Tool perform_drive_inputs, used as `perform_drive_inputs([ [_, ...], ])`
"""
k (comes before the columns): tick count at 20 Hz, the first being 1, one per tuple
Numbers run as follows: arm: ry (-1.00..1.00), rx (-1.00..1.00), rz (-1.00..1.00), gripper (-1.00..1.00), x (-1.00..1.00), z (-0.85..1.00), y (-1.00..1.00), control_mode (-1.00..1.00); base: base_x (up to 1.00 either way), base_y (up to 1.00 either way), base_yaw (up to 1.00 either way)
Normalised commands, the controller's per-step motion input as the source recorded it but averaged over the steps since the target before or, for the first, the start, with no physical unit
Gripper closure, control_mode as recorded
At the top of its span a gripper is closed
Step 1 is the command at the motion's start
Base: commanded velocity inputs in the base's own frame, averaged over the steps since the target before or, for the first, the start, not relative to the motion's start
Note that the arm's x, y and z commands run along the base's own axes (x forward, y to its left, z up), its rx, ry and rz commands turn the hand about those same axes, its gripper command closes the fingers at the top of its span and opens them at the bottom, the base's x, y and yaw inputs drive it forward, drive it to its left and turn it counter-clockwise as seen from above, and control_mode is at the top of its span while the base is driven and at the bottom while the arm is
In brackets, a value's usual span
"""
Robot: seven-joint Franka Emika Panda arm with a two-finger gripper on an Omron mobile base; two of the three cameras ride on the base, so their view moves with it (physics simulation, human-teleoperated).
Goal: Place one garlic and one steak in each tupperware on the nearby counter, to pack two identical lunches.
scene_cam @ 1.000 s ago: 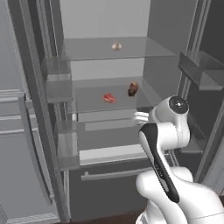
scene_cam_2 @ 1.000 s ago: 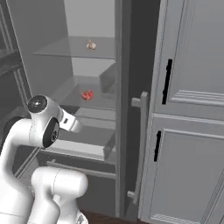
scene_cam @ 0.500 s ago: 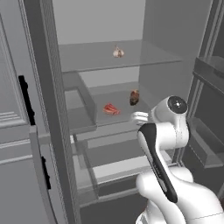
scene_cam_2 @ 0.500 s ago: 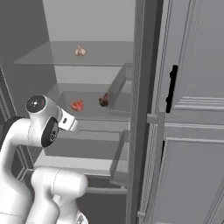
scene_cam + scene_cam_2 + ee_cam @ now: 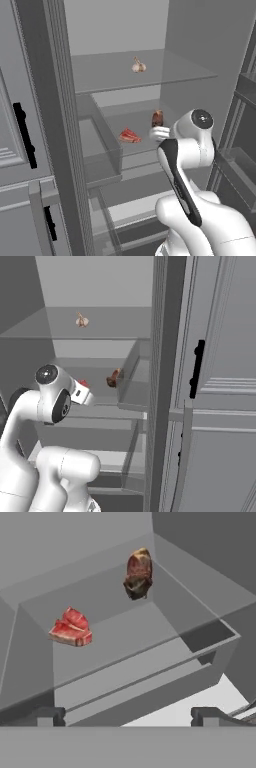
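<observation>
A garlic lies on the upper glass shelf of the open fridge. One shelf lower are a red raw steak and, further back right, a brown steak. My gripper hangs open just in front of that lower shelf, pointing at the steaks, with nothing between its fingers. The tupperware and the counter are out of view.
Grey cabinet fronts with black handles flank the fridge. The open fridge door with its bins stands at the right. A pale drawer sits below the lower shelf. A clear side wall bounds that shelf.
The whole picture has shifted and the fridge looks larger: the base has driven closer and turned. The arm keeps its pose, the gripper stays open, and the food has not moved.
</observation>
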Motion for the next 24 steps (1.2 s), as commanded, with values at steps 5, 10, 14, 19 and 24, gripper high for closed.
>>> perform_drive_inputs([
  [5,0.01,-0.01,-0.02,-1.00,0.78,-0.17,-0.07,-1.00,0.00,0.00,0.00],
  [10,0.05,-0.02,0.03,-1.00,0.57,-0.09,-0.23,-1.00,0.00,0.00,0.00],
  [14,0.05,-0.10,0.13,-1.00,0.39,-0.08,-0.23,-1.00,0.00,0.00,0.00],
  [19,0.02,-0.07,0.07,-1.00,0.50,-0.11,-0.10,-1.00,0.00,0.00,0.00],
  [24,0.00,-0.02,-0.01,-1.00,0.57,-0.12,0.00,-1.00,0.00,0.00,0.00],
])
